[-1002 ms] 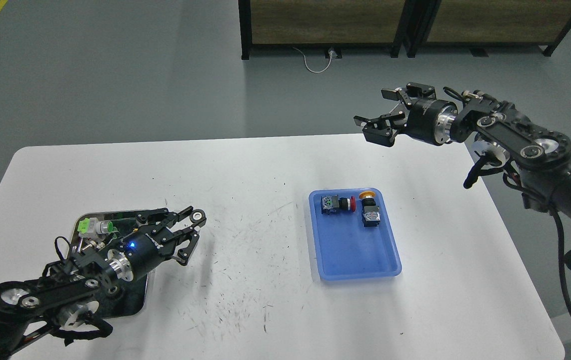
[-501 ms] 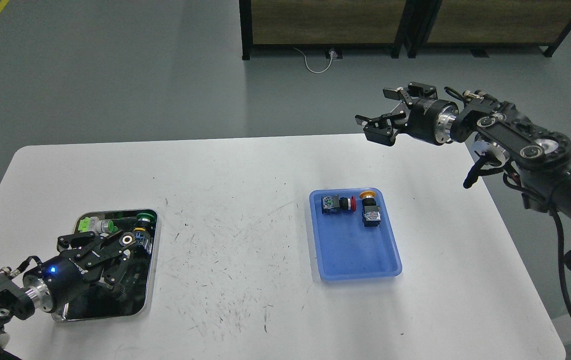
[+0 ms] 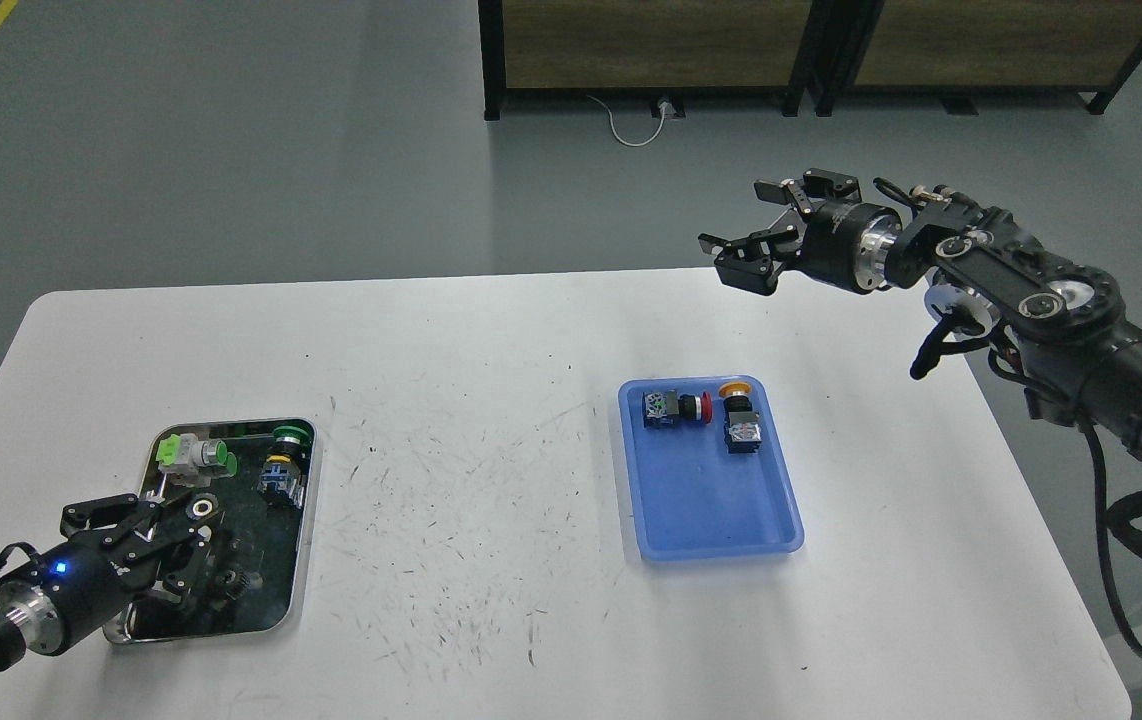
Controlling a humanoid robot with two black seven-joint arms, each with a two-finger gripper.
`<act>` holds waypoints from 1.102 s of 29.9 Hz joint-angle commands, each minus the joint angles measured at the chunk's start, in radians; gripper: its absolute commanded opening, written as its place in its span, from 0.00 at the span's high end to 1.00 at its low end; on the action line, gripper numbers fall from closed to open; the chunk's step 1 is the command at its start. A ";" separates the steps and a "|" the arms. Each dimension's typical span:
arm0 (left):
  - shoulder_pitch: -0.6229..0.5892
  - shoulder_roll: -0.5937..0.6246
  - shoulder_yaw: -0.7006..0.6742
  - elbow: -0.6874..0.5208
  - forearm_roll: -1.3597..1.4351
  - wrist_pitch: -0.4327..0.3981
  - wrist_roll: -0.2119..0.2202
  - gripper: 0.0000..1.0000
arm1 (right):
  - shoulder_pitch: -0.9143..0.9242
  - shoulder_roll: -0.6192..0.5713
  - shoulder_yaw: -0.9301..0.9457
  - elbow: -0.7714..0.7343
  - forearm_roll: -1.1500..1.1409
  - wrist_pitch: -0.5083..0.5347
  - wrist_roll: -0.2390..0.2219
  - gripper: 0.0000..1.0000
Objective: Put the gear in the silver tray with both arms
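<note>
Leftmost, left gripper [image 3: 166, 525]: fingers closed on a small black gear, hanging low over the near-left part of the silver tray [image 3: 303, 560]. Silver tray: at the table's [image 3: 491, 330] left side, holding a green-and-white switch part [image 3: 193, 456] at its far-left corner and a green-capped button part [image 3: 283, 462] at its far-right corner. Centre-right, blue tray [image 3: 711, 510]: holds two parts side by side at its far end, a red-capped button [image 3: 673, 409] and a yellow-capped button [image 3: 738, 420]. Right gripper [image 3: 766, 225]: fingers spread and empty, raised above the table's far edge, well apart from the blue tray. Step in hand, by judgement: the left gripper is placing the gear in the silver tray. Next move calls for the left gripper to let go of the gear in the silver tray and move away
</note>
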 commanded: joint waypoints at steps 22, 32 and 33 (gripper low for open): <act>0.007 -0.099 -0.003 0.110 -0.079 -0.008 0.005 0.32 | -0.005 0.037 0.001 -0.027 -0.006 -0.011 0.000 0.07; -0.013 -0.069 -0.082 0.110 -0.122 0.013 0.005 0.03 | 0.004 0.032 0.017 -0.028 0.000 -0.060 0.002 0.02; -0.022 -0.058 -0.099 0.110 -0.122 0.012 0.007 0.03 | 0.002 0.029 0.036 -0.030 0.000 -0.073 0.002 0.01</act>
